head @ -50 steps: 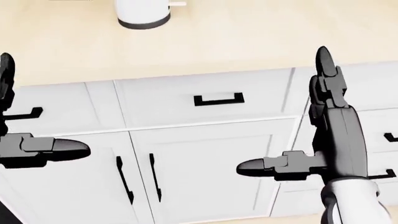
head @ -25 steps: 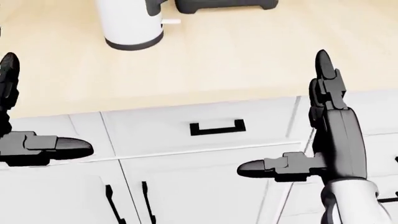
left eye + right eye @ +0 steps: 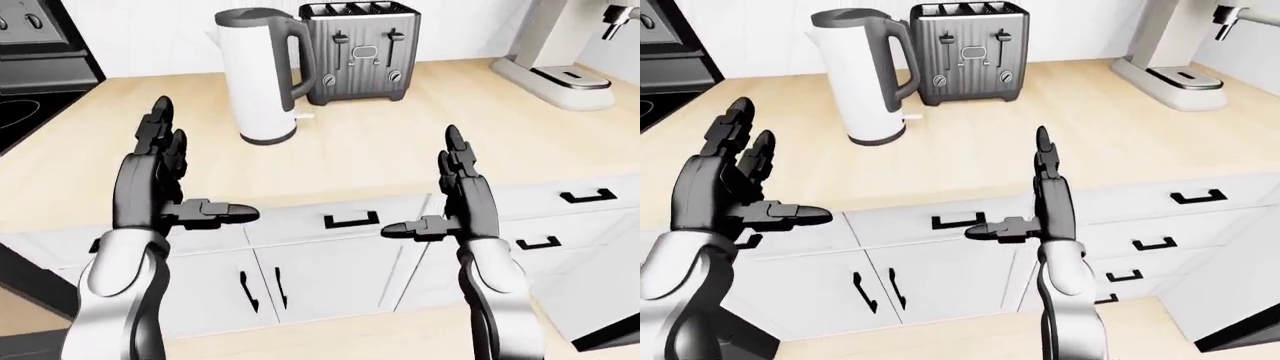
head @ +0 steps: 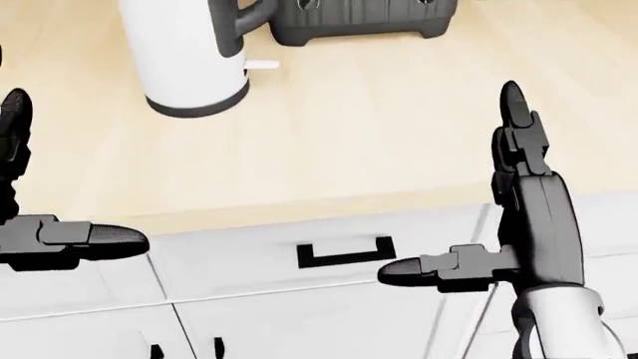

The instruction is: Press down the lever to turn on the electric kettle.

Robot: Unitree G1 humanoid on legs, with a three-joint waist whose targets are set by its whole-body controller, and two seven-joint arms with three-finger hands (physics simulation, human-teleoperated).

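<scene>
Across the counter's front edge in the eye views, both hands hang free. Left hand (image 3: pixel 160 180): open, fingers (image 3: pixel 158 135) straight and pointing up the view, thumb jutting toward view right; nothing held. Right hand (image 3: pixel 462 196): open likewise, fingers (image 3: pixel 453 150) up, thumb toward view left; nothing held. Hands well apart, roughly level with each other, neither touching the counter (image 3: pixel 400 142).

Drawer handle (image 3: pixel 351 220) sits between the two hands in the left-eye view; a pair of vertical door handles (image 3: pixel 262 289) lies below it.

Kettle (image 3: pixel 256 71): white body, dark handle on its view-right side, dark base ring, upright on the counter at upper centre-left of the left-eye view. Well apart from both hands, nearer the left one. Lever (image 3: pixel 303 115): small pale tab sticking out to view right low on the kettle, just under the handle; whether it is up or down cannot be told.

Toaster (image 3: pixel 360 52): dark, four-slot, just beside the kettle on view right, its lower left corner behind the kettle handle. Coffee machine (image 3: pixel 560 45) at upper right, on the same counter. Stove (image 3: pixel 35 82), black, at upper left edge.

Head view: looks down steeply; only the kettle's lower part and the toaster's base show at top.
</scene>
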